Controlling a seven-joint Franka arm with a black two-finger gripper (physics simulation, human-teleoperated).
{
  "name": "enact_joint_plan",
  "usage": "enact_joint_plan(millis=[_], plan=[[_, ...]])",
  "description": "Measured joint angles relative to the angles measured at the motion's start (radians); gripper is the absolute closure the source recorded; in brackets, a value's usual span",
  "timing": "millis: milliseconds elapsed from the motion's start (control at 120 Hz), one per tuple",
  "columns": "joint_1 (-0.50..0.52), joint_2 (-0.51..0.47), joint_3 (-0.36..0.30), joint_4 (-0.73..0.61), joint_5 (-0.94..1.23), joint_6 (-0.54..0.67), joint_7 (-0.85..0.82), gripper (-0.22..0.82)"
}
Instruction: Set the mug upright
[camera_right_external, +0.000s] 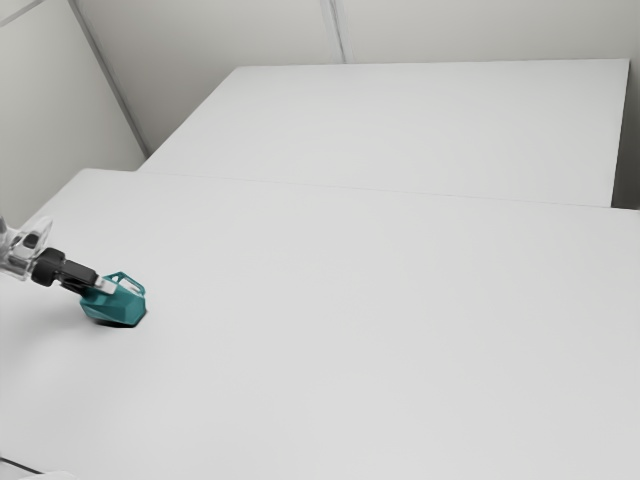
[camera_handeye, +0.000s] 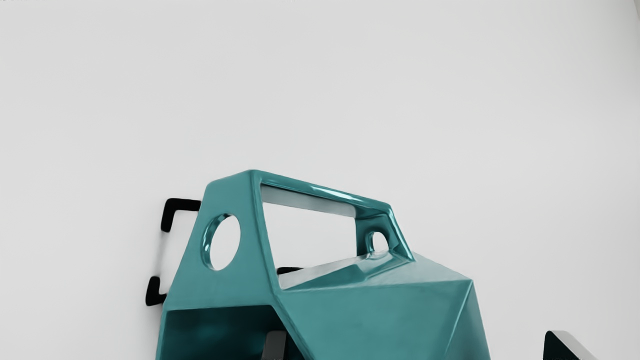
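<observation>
— Where is the mug (camera_right_external: 117, 305)?
— Toppled on its side on the desk (camera_right_external: 350, 300), toward the exterior view's left, its handle (camera_handeye: 325, 192) sticking up and its mouth (camera_handeye: 215, 332) facing sideways, so upright it is not

— And the gripper (camera_handeye: 420, 346)?
— Parted and gripping nothing: one finger (camera_handeye: 275, 346) stands at the dark mouth, the other finger (camera_handeye: 565, 346) out past the closed end, with a gap showing beside it. How deep the first one reaches cannot be told

— Then the step in hand is probably getting a hold. How is it done well?
— Gently. The hand should be centred before closing, so that both sides meet the mug together and neither shoves it along. Those slanted facets could let it slip or twist, so a small test lift would be wise

— And after that?
— A slow turn that brings the closed end underneath and the mouth on top, with room for the handle to swing clear of the desk. The base should settle flat before any letting go, and the gripper should back off without hooking the rim
</observation>
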Motion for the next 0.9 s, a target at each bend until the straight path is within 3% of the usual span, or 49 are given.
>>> enact_joint_plan(millis=[233, 550, 700, 900], plan=[[0.001, -0.004, -0.003, 0.000, 0.000, -0.005, -0.001, 0.37], [-0.018, -0.031, -0.005, -0.002, 0.002, -0.008, -0.002, 0.61], [-0.041, -0.054, -0.007, -0.007, 0.004, -0.004, -0.002, 0.71], [-0.096, -0.120, -0.006, -0.026, 0.014, 0.004, -0.007, 0.74]])
